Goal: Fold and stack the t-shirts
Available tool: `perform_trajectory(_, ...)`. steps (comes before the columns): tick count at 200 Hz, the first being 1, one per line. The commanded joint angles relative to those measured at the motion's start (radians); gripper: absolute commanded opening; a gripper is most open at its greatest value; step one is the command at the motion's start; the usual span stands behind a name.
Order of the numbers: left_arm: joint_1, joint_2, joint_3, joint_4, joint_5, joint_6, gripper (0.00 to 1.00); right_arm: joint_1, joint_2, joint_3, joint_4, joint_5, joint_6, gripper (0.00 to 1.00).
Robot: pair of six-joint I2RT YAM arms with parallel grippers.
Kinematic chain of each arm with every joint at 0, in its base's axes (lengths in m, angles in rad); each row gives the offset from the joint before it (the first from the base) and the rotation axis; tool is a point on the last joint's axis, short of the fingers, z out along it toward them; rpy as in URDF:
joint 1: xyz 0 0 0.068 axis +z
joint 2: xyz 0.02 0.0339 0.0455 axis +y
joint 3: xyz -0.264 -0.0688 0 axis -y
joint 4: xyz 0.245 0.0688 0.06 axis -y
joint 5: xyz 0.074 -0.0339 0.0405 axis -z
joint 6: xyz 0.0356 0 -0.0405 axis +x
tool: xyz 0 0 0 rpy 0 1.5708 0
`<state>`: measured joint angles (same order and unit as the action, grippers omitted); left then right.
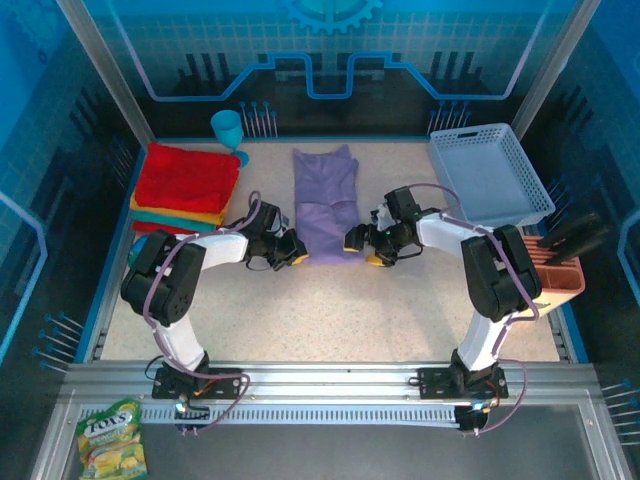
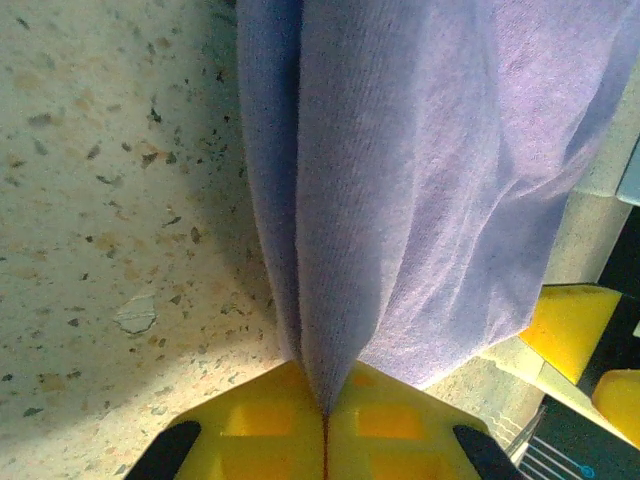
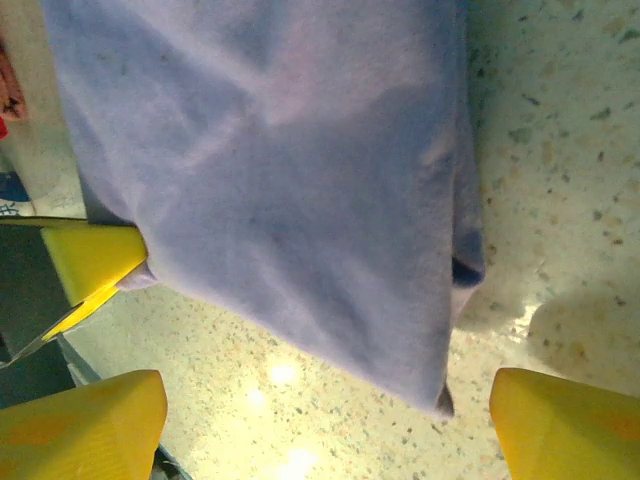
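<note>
a pale speckled table top [image 1: 330, 300] fills the middle of the space, with a thin blue rim [image 1: 380, 139] along its far edge. behind it stands a back wall [image 1: 400, 50] of blue gridded panels printed with a gear shape and angular lines. similar blue panels make the left side wall [image 1: 40, 150] and the right side wall [image 1: 610, 120]. two slanting metal posts [image 1: 105, 65] frame the back corners. silver slotted rails [image 1: 330, 378] run across the near edge, and a dark shelf [image 1: 350, 450] lies in front of them. seen close from the right wrist, the stone-fleck surface carries bright glare spots [image 3: 280, 375] and a soft shadow [image 3: 580, 340].
</note>
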<state>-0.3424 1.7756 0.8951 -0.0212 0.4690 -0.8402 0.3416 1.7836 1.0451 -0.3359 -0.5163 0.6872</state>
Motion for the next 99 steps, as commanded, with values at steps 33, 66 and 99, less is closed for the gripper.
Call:
perform_trajectory(33, 0.011, -0.051, 0.034, -0.004, 0.050, -0.062, 0.00, 0.046, -0.007, -0.035, 0.028, -0.015, 0.122, 0.84)
perform_trajectory(66, 0.014, -0.061, 0.029, -0.001, 0.051, -0.069, 0.00, 0.054, -0.001, -0.096, 0.140, -0.032, 0.229, 0.80)
perform_trajectory(99, 0.014, -0.062, 0.028, 0.005, 0.056, -0.075, 0.00, 0.067, 0.045, -0.121, 0.255, -0.065, 0.322, 0.77)
